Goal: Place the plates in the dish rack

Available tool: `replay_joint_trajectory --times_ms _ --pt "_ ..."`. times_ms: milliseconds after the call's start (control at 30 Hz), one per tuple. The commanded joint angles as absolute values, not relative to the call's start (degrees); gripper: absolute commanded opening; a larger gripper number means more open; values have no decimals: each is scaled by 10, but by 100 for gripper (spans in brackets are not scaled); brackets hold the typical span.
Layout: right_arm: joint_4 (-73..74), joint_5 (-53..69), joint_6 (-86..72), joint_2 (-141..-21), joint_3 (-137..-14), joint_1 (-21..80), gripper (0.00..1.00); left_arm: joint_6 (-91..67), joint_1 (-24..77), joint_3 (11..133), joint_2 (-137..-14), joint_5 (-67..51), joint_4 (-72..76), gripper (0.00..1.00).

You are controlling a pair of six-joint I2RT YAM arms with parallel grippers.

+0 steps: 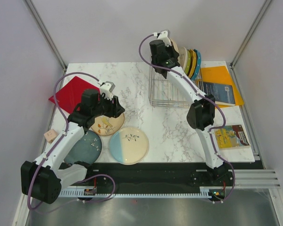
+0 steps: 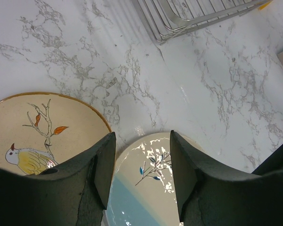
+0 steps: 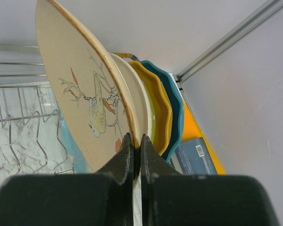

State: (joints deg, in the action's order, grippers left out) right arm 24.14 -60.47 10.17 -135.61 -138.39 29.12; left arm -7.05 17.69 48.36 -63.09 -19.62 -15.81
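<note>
The tabletop (image 1: 132, 84) bears the dish rack (image 1: 167, 92) near its far edge. Toward the near-left corner lie a dark speckled plate (image 1: 87, 146), a blue-and-cream plate (image 1: 129, 145) and a bird plate (image 1: 108, 126), the left end effector (image 2: 141, 146) released above the last two. The right end effector (image 3: 137, 143) is clenched on a second bird plate (image 3: 80, 84), upright left of the plates at the rack's right end.

The top view looks down from behind over the whole table (image 1: 132, 89). The left wrist view sits close above it, dish rack (image 2: 193, 16) at upper right; the right wrist view crowds that same rack.
</note>
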Motion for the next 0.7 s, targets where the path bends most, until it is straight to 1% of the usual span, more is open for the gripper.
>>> replay_joint_trajectory --times_ms 0,433,667 --pt "166 -647 104 -1313 -1393 299 0 -85 172 480 -618 -208 -132 57" --pt "171 -677 85 -1335 -1381 300 0 -83 170 470 -611 -205 -133 57" --pt "225 -658 32 -1354 -1379 298 0 -84 169 474 -617 -208 -134 57"
